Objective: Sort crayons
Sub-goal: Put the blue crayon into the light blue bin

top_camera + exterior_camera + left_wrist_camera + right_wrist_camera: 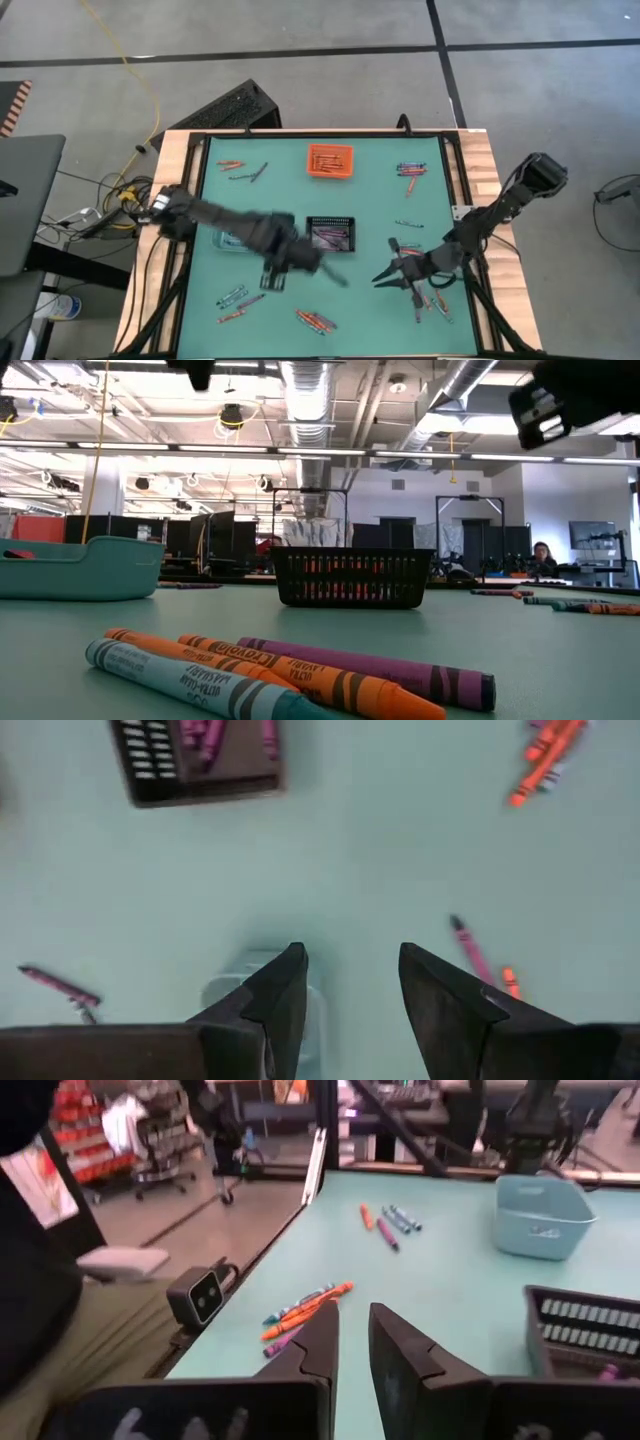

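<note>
Paper-wrapped crayons (300,670) lie nearest you on the smooth teal mat (370,200), scattered in clusters.
Your left gripper (350,982) hovers parted, empty; right gripper (352,1342) narrowly parted, empty. Purple sticks fill the black mesh bin (331,233).

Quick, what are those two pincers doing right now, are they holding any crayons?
Left pincer: open, holding nothing, above the table near the black bin.
Right pincer: open, holding nothing, over the table's right side.
</note>
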